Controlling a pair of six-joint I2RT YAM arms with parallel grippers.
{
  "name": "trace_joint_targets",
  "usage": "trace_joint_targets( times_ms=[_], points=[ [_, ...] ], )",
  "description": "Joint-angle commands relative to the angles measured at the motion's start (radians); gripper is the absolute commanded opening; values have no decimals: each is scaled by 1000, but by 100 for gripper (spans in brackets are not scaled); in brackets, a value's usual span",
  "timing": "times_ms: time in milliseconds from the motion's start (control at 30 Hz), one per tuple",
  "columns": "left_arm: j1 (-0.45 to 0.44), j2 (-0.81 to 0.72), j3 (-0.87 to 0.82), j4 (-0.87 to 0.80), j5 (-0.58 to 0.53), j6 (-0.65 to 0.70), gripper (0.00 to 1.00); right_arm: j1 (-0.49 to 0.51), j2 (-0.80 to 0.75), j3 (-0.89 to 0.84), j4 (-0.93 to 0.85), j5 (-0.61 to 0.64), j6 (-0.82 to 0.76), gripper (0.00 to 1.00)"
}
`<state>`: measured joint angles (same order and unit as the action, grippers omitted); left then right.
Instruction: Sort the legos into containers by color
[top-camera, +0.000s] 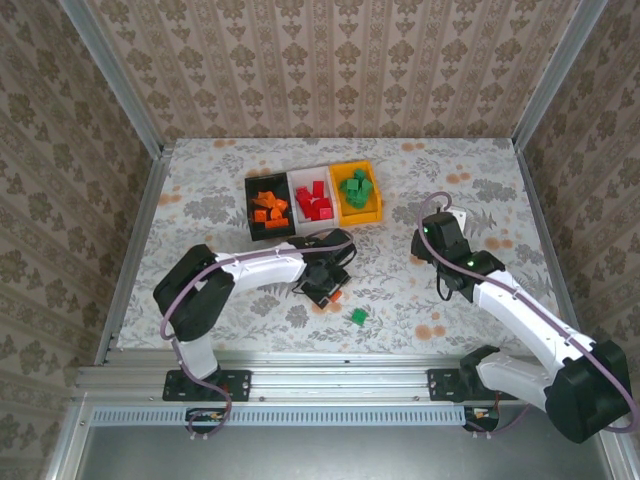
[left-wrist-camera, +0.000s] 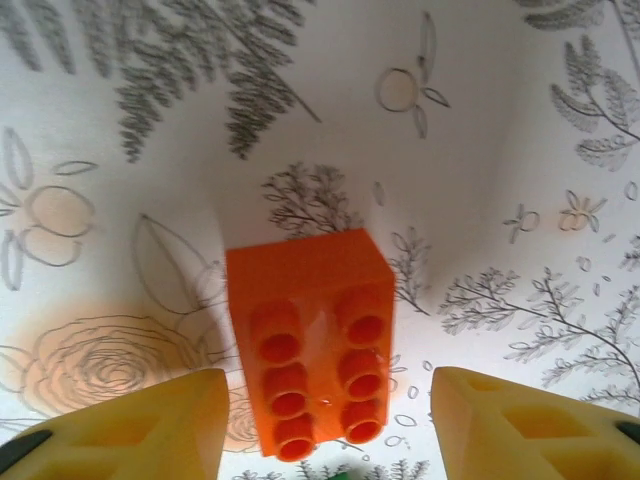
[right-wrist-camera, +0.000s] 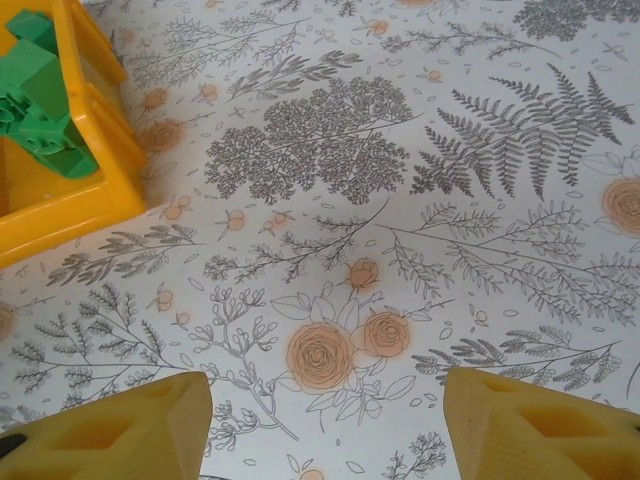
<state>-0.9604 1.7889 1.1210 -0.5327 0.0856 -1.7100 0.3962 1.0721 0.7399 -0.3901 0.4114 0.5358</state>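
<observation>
Orange lego (left-wrist-camera: 310, 345) between left gripper (left-wrist-camera: 328, 400) fingers (left-wrist-camera: 150, 430), untouched, fingers cropped below

Cloth (right-wrist-camera: 400, 150): white ground, grey line-drawn ferns and leaves, pale orange roses scattered.
Walls (top-camera: 330, 60): beige paper, brown damask motif in repeat.
Black bin (top-camera: 250, 205): orange bricks (top-camera: 270, 206) inside.
White bin (top-camera: 314, 225): red bricks (top-camera: 315, 200).
Yellow bin (right-wrist-camera: 70, 215), orange-tinged: green bricks (right-wrist-camera: 40, 110).
Loose brick (left-wrist-camera: 310, 350): bright orange, glossy.
Second loose brick (top-camera: 357, 316): green.
Left fingers (left-wrist-camera: 150, 430), right fingers (right-wrist-camera: 540, 420): yellow.
Left arm (top-camera: 260, 267), right arm (top-camera: 520, 310): white links, black joints.
Cable (top-camera: 175, 300): dull purple.
</observation>
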Motion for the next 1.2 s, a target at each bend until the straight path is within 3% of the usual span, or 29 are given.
trace_joint_targets(
  times_ms=[0, 367, 500, 633, 900, 1167],
  points=[
    [8, -4, -1, -84, -16, -46, 54, -5, -24, -17, 27, -20, 20, 64],
    [45, 46, 0, -60, -33, 23, 47, -5, -27, -25, 50, -49, 15, 64],
    [52, 31, -19, -36, -46, 49, 35, -5, -27, -27, 60, -54, 13, 64],
    [55, -19, -22, -40, -102, 92, 30, -5, -29, -28, 66, -59, 12, 64],
    [100, -200, 56, -163, -305, 273, 30, -5, -29, -38, 87, -83, 10, 63],
    [220, -289, 32, -150, -318, 379, 31, -5, -28, -43, 98, -92, 10, 63]
  ],
)
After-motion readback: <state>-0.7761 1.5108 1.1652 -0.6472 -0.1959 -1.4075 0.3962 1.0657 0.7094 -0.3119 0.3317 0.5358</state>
